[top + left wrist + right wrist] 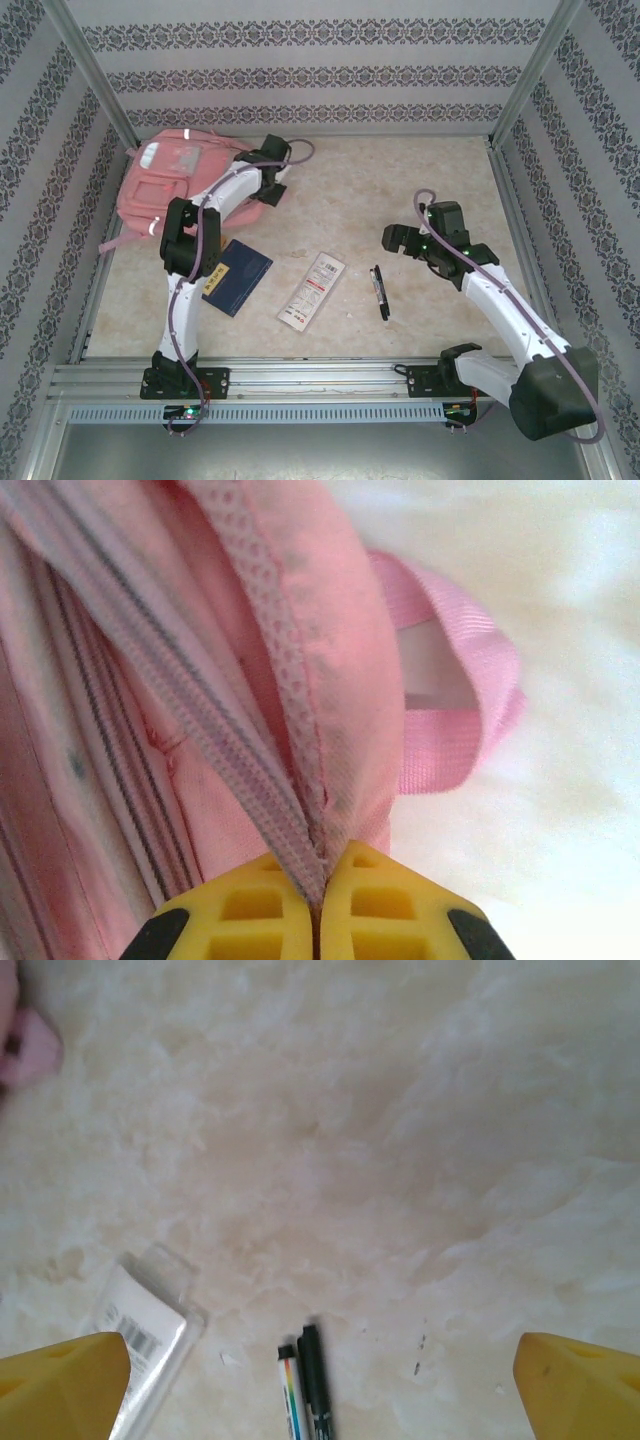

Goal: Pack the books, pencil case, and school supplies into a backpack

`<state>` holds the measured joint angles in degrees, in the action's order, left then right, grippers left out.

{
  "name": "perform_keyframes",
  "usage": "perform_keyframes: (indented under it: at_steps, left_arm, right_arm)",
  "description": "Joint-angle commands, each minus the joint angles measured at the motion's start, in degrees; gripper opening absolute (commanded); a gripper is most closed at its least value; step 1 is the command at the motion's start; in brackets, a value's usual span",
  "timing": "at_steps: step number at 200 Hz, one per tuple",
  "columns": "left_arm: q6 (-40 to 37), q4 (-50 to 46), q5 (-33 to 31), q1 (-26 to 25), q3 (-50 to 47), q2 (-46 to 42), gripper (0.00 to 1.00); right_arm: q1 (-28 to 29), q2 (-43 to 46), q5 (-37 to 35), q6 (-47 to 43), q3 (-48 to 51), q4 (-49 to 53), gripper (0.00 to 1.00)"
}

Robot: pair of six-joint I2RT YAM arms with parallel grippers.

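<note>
Pinching pink fabric: the left gripper (318, 905) is clamped on the backpack (180, 185), at the seam where the zipper (225, 740) runs down into the fingertips. The backpack lies in the far-left corner of the table (430, 170), and the left gripper is at its right edge. I can't tell from the wrist view whether the zipper is undone at all.

The right gripper (398, 240) hangs above the table right of centre, jaws spread wide and holding nothing.

Key relation: the pens (380, 291) lie just near-left of the right gripper, flat on the table, side by side and touching. Their long axis runs roughly near-far, with a slight lean to the right at the near end. In the right wrist view they sit low in frame, about midway between the two fingers, running almost straight toward the camera.

The pencil case (312, 289) is left of the pens, with its axis going near-left to far-right. The booklet (237, 277) is further left again, beside the left arm.

Judgement: the right arm is nearer the pens and free, while the left is busy on the backpack. The right would need to come down and slightly near-left, jaws closing across the pens' axis. Everything then has to travel far-left to the backpack.
</note>
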<state>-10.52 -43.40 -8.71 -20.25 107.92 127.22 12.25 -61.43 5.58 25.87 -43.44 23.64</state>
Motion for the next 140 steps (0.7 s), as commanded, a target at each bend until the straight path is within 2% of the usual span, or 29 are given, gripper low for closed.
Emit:
perform_keyframes:
  at_steps: [1,13,39,63,90,106,122,140]
  left_arm:
    - [-13.05,7.38,12.19,-9.44,-1.78,-8.75,0.00]
    - [-16.10,9.72,12.86,-12.84,-3.79,-9.34,0.00]
    - [-22.00,9.77,16.72,-18.59,-6.29,-9.60,0.00]
    - [-23.05,13.30,19.19,-21.56,-10.95,-12.00,0.00]
    - [-23.38,21.46,15.83,-22.29,-18.87,-16.50,0.01]
    - [-24.55,25.70,12.84,-22.29,-23.12,-19.04,0.00]
    - [-25.71,27.67,11.56,-22.16,-25.56,-20.81,0.00]
    - [-26.70,28.61,11.42,-21.61,-26.44,-21.83,0.00]
  right_arm:
    - [-3.26,2.55,-11.50,11.04,-1.63,2.99,0.98]
    - [-4.99,2.95,-15.53,15.14,-1.97,4.14,0.98]
    - [-7.06,0.92,-13.22,15.74,-4.28,6.08,0.98]
    - [-8.92,-1.84,-2.66,13.42,-4.54,4.39,0.98]
    - [-9.13,-5.99,3.53,8.79,-6.40,4.74,0.98]
    - [-9.09,-8.35,7.24,7.30,-7.32,4.94,0.93]
    - [-8.76,-11.08,15.35,4.25,-8.50,4.18,0.90]
    - [-7.18,-14.07,17.70,2.18,-10.40,4.99,0.89]
